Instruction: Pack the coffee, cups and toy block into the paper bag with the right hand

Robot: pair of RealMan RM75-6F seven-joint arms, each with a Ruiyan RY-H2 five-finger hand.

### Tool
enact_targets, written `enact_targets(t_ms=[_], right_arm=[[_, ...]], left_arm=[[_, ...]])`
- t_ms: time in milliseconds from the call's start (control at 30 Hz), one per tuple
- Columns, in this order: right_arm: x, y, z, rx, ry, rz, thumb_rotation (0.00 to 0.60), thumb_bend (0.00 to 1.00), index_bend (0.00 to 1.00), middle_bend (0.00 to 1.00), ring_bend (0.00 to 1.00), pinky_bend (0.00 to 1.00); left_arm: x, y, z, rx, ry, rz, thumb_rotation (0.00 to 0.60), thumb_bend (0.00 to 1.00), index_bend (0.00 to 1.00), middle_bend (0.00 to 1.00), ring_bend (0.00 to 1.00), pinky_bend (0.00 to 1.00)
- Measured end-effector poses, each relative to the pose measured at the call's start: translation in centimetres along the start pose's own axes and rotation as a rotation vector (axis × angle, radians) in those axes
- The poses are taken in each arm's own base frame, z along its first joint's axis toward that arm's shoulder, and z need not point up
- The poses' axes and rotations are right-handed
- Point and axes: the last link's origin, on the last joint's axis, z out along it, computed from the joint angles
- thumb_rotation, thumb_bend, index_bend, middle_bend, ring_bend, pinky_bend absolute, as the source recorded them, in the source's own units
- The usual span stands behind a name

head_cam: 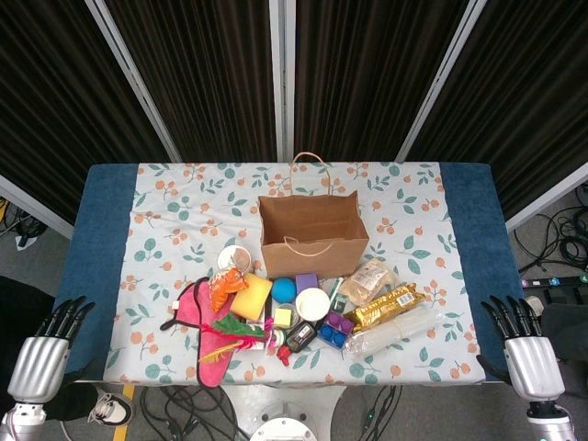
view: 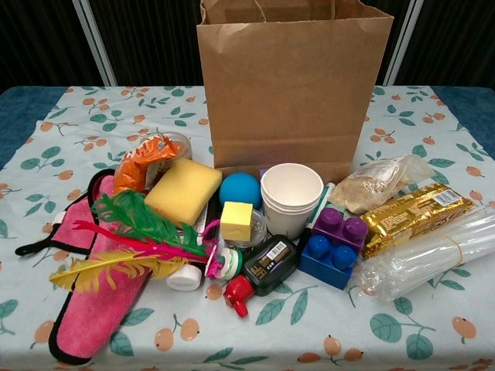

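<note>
A brown paper bag (head_cam: 312, 234) (view: 294, 85) stands upright and open at the table's middle. In front of it lies a cluttered pile. A stack of white paper cups (head_cam: 312, 303) (view: 291, 197) stands upright there. The purple and blue toy block (head_cam: 335, 328) (view: 334, 246) sits just right of the cups. A gold coffee pack (head_cam: 384, 306) (view: 414, 216) lies further right. My right hand (head_cam: 516, 322) hangs off the table's right front corner, fingers spread, holding nothing. My left hand (head_cam: 57, 322) is off the left front corner, also spread and holding nothing. Neither hand appears in the chest view.
The pile also holds a yellow sponge (view: 184, 190), a blue ball (view: 240, 188), a pink cloth (view: 97, 297) with feathers (view: 139, 232), a black bottle (view: 267, 267), a clear grain bag (view: 379, 184) and a clear plastic sleeve (view: 433, 259). Dark curtains stand behind the table.
</note>
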Motion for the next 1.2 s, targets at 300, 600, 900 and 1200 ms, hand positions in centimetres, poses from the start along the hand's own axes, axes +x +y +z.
enact_targets(t_ms=[300,600,900,1200], right_arm=[[0.4,-0.2,-0.1,0.01,0.003,0.007,0.6,0.01,0.12,0.11,0.0,0.0],[0.1,-0.8,0.2,0.084,-0.003,-0.042,0.6,0.01,0.12,0.18,0.0,0.0],[-0.8,-2.6,1.6,0.228,-0.009,-0.147,0.6,0.03,0.21,0.24,0.06,0.0],[-1.4,-5.5,6.3,0.329,0.053,-0.189,0.6,0.05,0.26,0.29,0.12,0.0]], left_arm=[[0.1,0.3,0.0,-0.013,-0.006,0.002,0.6,0.15,0.18,0.19,0.13,0.24],[-0.2,0.4,0.1,-0.025,-0.011,-0.01,0.6,0.15,0.18,0.19,0.13,0.24],[-0.2,0.3,0.0,-0.038,0.012,-0.017,0.6,0.15,0.18,0.19,0.13,0.24],[0.0,0.6,0.1,-0.055,0.028,-0.025,0.6,0.15,0.18,0.19,0.13,0.24]])
